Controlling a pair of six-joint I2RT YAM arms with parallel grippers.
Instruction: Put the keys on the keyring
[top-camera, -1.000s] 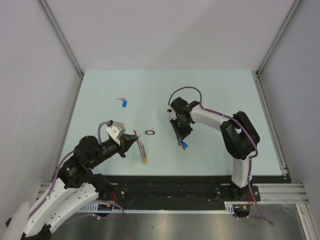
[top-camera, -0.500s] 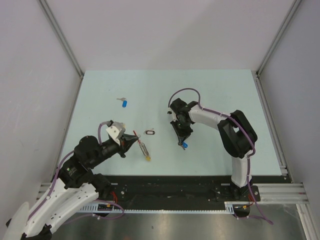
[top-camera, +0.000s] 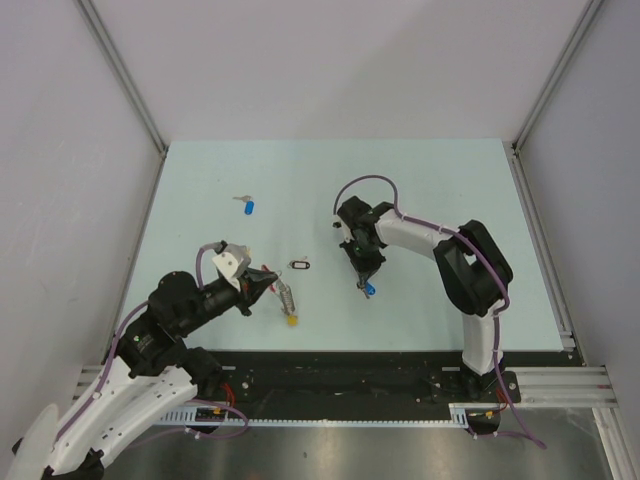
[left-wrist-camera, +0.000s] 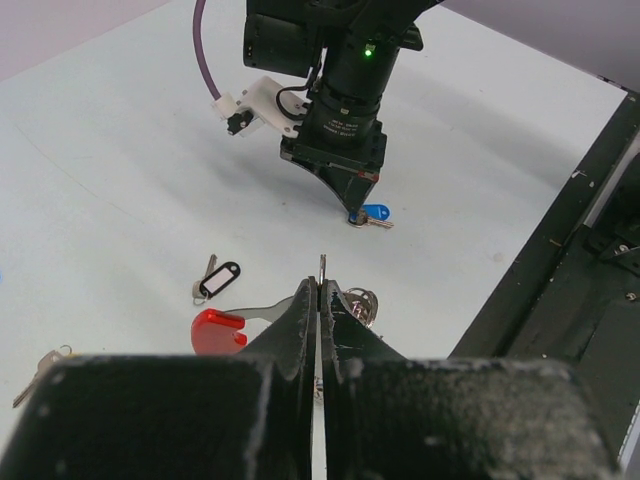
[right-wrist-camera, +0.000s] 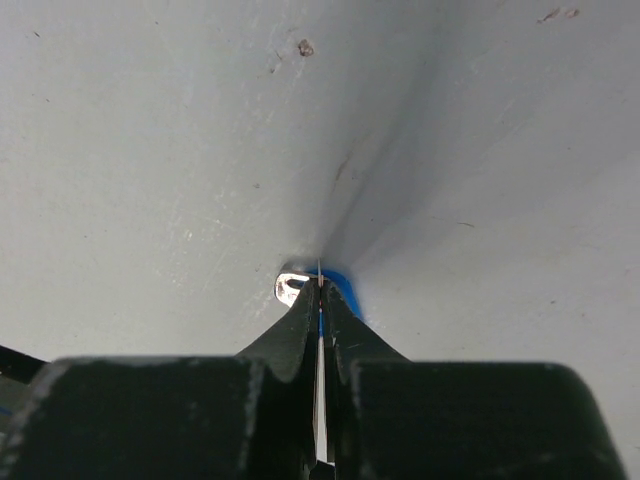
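Note:
My left gripper (top-camera: 268, 282) (left-wrist-camera: 320, 288) is shut on the silver metal of the keyring, whose red arc (left-wrist-camera: 218, 330) shows left of the jaws. A yellow-headed key (top-camera: 291, 321) lies at the ring's near end; I cannot tell whether it is threaded on. My right gripper (top-camera: 366, 280) (right-wrist-camera: 320, 285) points down at the table, shut on a blue-headed key (top-camera: 369, 290) (right-wrist-camera: 346, 286) (left-wrist-camera: 375, 213), with the key's small silver ring (right-wrist-camera: 290, 288) poking out on the left. A second blue key (top-camera: 249, 206) lies far left on the table.
A small black-rimmed oval tag (top-camera: 299, 265) (left-wrist-camera: 220, 280) lies between the two grippers. Small silver split rings (left-wrist-camera: 363, 303) sit just right of my left jaws. The black rail (top-camera: 350, 370) runs along the table's near edge. Walls enclose the pale table (top-camera: 440, 190) on three sides.
My right gripper has closed onto the blue key and drawn slightly back and left. The left gripper with the keyring has shifted only slightly; the yellow key wobbled.

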